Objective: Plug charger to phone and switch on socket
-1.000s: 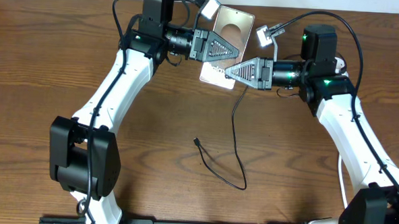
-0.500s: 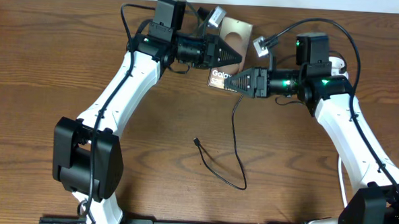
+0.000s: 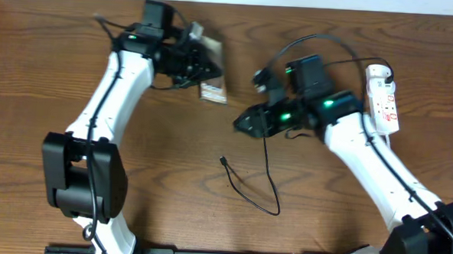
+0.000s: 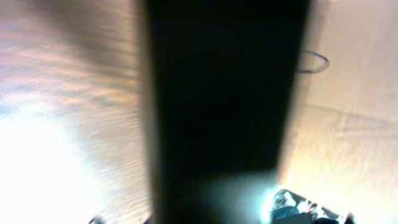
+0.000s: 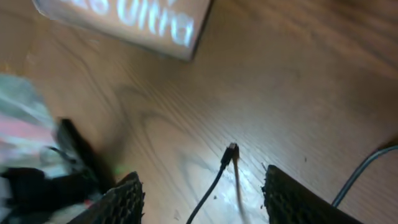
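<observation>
Pinching the phone [image 3: 213,88] near the table's [image 3: 45,81] far edge, left of its middle, the left gripper [image 3: 201,65] seems to hold it tilted off the wood. Most likely this is so its port end is open to the other arm. That grip is a judgement. From overhead the phone looks narrow and slanted at the fingertips. The left wrist view is blurred, and a broad dark slab fills its middle, which fits a phone clamped right before the lens. Where the port is I cannot tell.

The right gripper [image 3: 242,125] hangs over the middle of the table with its jaws spread wide and nothing between them. Its wrist camera shows why it is there. The plug [image 5: 231,149] of the charger [image 3: 269,175] lies on the wood ahead of the two fingers [image 5: 121,202], in line with the gap and not touched. The lettered face of the phone lies beyond, at the upper left. The step in hand looks like lining up to pick up the plug. From overhead the plug lies loose, on the near-edge side of the gripper. The thin cable loops toward the near edge and back up under the right arm.

The socket [image 3: 384,99] sits near the far right corner, well apart from both grippers, and probably comes last. The plug is small and lies flat, so a clean pinch calls for a low, centred approach, or the fingers may push it aside.
</observation>
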Motion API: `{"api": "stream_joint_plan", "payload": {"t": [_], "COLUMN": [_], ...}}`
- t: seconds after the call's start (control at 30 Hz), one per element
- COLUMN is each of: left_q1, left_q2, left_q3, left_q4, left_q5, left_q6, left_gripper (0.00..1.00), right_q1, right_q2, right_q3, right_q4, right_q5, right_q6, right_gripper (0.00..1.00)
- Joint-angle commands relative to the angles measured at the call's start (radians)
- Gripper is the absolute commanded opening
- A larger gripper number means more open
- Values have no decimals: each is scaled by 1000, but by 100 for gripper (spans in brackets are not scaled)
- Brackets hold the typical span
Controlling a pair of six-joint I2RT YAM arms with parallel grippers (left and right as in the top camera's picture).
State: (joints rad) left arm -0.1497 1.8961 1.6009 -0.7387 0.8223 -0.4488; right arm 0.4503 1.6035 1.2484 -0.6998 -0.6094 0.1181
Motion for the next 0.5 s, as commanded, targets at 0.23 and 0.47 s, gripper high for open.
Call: {"api": "stream_joint_plan", "payload": {"t": [0.23,0.47], "left_q1": [121,119], "left_q2": [-33,-34], "left_q3": [21,21], "left_q4": [-174,-203], "left_q5": [-4,-5], "left_q6": [104,150], "left_gripper": [7,8], "right_q1": [256,361], "right_q2": [34,169], "right_q3": [8,9], "right_q4": [-109,-147], "right_q5": [295,356], "right_q6": [-50,-143], "right_gripper": [64,63]}}
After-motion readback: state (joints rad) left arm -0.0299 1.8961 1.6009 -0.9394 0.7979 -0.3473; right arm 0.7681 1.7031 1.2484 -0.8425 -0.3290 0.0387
